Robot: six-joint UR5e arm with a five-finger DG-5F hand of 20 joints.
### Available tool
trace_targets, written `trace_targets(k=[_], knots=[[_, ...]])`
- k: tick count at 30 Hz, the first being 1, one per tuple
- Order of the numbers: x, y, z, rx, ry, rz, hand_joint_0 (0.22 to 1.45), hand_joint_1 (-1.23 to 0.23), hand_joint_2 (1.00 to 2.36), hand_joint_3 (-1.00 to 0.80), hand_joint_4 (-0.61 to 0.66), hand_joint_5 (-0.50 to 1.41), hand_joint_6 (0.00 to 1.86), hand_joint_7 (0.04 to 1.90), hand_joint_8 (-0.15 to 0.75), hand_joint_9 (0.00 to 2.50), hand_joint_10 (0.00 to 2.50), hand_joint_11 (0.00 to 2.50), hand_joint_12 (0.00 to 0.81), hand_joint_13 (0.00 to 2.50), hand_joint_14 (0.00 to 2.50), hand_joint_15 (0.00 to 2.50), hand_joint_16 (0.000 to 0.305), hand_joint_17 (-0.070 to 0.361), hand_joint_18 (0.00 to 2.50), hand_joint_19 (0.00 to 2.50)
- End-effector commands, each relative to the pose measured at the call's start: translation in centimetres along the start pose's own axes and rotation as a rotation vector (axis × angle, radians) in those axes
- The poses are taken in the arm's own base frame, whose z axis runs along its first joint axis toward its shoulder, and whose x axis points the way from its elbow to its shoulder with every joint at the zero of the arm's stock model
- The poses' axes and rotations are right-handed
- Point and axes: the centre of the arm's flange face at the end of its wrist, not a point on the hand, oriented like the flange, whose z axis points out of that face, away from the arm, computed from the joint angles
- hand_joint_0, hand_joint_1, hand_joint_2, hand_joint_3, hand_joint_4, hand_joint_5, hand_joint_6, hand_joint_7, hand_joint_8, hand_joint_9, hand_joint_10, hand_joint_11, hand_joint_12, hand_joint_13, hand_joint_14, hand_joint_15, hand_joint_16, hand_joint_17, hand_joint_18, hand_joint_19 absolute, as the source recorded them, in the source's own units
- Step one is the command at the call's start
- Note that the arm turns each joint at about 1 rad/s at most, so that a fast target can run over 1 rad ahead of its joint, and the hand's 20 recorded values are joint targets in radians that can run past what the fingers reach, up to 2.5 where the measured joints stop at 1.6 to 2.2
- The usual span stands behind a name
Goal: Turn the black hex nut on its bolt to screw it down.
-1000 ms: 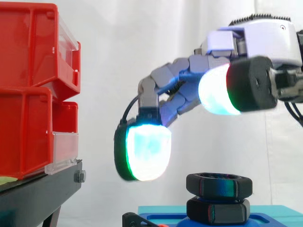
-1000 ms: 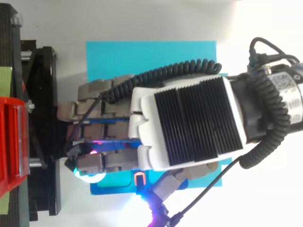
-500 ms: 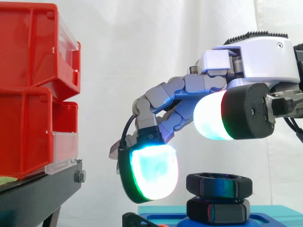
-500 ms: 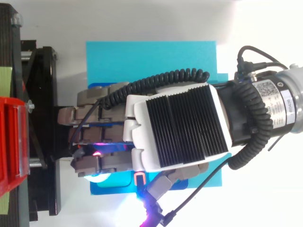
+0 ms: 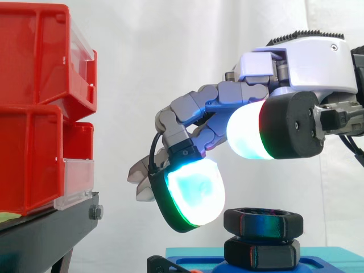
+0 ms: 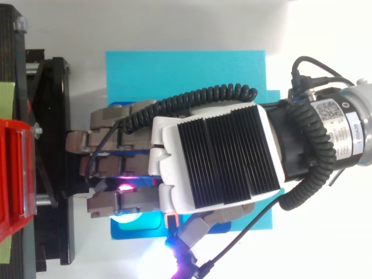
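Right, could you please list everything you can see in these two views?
hex nut: one, black, top of a small stack, bottom centre of the side view.
lower hex piece: one, black, directly under the hex nut.
base: one, cyan-blue, beneath the stack.
bins: two, red, stacked one on the other at the left.
stand: one, black, under the bins.
curtain: one, white, behind everything.
hand: one, grey-white, above the hex nut, fingers loosely bent, holding nothing; glowing cyan-green pads, the lowest just left of the hex nut.
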Motion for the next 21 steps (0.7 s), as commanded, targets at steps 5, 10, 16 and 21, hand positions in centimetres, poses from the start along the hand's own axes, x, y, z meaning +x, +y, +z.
trace_targets(k=[5, 10, 16, 21], knots=[[0.0, -0.9, -0.5, 0.007, 0.014, -0.043, 0.50, -0.27, 1.00, -0.50, 0.18, -0.04, 0.50, 1.40, 0.243, 0.67, 0.00, 0.05, 0.352, 0.42, 0.00, 0.00, 0.051, 0.115, 0.42, 0.28], [0.1, -1.6, -0.8, 0.005, 0.022, -0.050, 0.50, -0.27, 1.00, -0.50, 0.18, -0.04, 0.50, 1.36, 0.242, 0.67, 0.00, 0.05, 0.352, 0.42, 0.00, 0.00, 0.051, 0.116, 0.42, 0.28], [-0.1, -2.2, -1.1, 0.008, 0.023, -0.055, 0.50, -0.27, 1.00, -0.50, 0.18, -0.03, 0.50, 1.44, 0.241, 0.67, 0.00, 0.05, 0.351, 0.42, 0.00, 0.00, 0.051, 0.115, 0.42, 0.28], [0.0, -3.7, -1.9, 0.003, 0.034, -0.065, 0.50, -0.27, 1.00, -0.50, 0.18, -0.03, 0.53, 1.49, 0.241, 0.69, 0.00, 0.05, 0.351, 0.43, 0.00, 0.00, 0.051, 0.115, 0.43, 0.28]])
